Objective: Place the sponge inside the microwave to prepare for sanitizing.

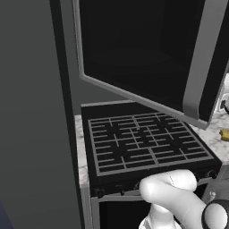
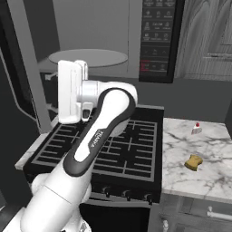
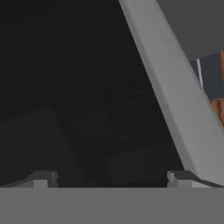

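Note:
The sponge [image 2: 194, 162], a small yellow-tan block, lies on the marble counter [image 2: 204, 181] to the right of the stove; it also sits at the right edge of the left base view [image 1: 225, 134]. The microwave [image 2: 156, 36] hangs above the stove with its door [image 1: 134, 49] swung partly open, so its grey cavity and round pale turntable [image 2: 88, 58] show. My white hand [image 2: 72, 90] is raised over the stove's left side, close to the open door and far from the sponge. My gripper [image 3: 111, 180] is open, holds nothing and faces the door's dark glass and grey frame [image 3: 175, 96].
The black grated stove [image 1: 143, 143] lies under the microwave. A small white red-capped bottle [image 2: 196, 128] stands at the back of the counter beyond the sponge. A tall dark panel [image 1: 31, 112] closes off the left. Wooden cabinets [image 2: 208, 36] flank the microwave on the right.

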